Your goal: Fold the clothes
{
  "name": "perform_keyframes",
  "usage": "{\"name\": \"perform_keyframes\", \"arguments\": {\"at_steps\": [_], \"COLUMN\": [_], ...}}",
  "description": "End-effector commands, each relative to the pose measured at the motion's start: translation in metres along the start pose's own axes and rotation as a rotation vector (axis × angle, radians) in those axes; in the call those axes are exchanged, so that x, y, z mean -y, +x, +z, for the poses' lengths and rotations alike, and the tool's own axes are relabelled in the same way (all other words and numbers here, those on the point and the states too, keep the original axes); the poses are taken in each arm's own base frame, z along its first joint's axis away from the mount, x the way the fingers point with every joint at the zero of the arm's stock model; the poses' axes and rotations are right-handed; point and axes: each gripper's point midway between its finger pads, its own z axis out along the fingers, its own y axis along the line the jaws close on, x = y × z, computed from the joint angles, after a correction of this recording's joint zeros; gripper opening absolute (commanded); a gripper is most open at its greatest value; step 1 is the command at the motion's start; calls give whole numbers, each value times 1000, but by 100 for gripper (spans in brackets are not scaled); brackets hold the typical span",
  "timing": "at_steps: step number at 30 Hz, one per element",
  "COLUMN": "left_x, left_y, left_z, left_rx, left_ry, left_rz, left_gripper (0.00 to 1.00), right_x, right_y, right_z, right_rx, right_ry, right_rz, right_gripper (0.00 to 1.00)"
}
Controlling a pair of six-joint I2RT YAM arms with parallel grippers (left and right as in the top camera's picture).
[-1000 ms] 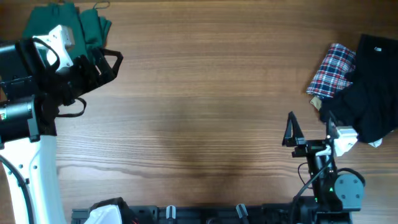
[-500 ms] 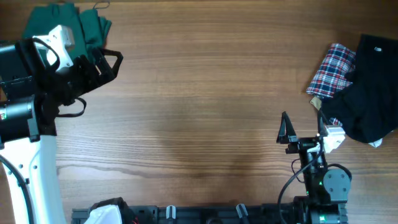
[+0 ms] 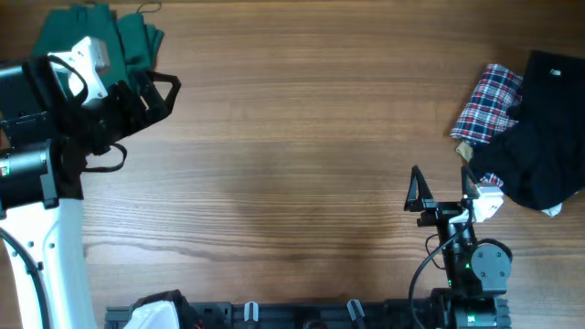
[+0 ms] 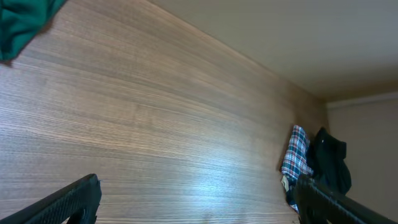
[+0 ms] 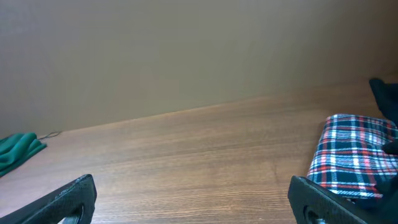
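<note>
The dark teal-green garment (image 3: pixel 119 37) lies bunched at the table's far left corner, partly hidden under my left arm. A corner of it shows in the left wrist view (image 4: pixel 22 25) and at the left edge of the right wrist view (image 5: pixel 18 152). My left gripper (image 3: pixel 163 94) is open and empty, just right of and below the garment. My right gripper (image 3: pixel 441 187) is open and empty near the front right, left of the other clothes. Both wrist views show wide-spread fingers over bare wood: the left gripper (image 4: pixel 199 199) and the right gripper (image 5: pixel 193 199).
A red-white-blue plaid cloth (image 3: pixel 487 102) and a black garment (image 3: pixel 548 128) lie at the right edge; both show in the left wrist view (image 4: pixel 295 158) and the plaid in the right wrist view (image 5: pixel 351 155). A beige wall stands behind the table.
My right arm has moved down and shifted slightly left, with the gripper turned a little. The left arm and all the clothes have not moved.
</note>
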Motion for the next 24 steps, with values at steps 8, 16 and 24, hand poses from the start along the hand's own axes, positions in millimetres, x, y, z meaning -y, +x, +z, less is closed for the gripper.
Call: {"name": "perform_keyframes", "arguments": {"at_steps": [8,16,24], "left_x": [3,3,-1], "left_y": [0,0,24], "left_z": [-3,-3,-2], "left_rx": [10,10,-66], "left_ry": [3,3,-22], "left_rz": [35,35,95], "left_gripper": [100,100,100], "right_x": [-3,-3,-3], "right_y": [-1,-1,-1], "right_z": [0,0,0], "right_rx": [5,5,5], "right_ry": [-19,-19,-19], "right_rz": [14,14,14], "right_gripper": [100,100,100]}}
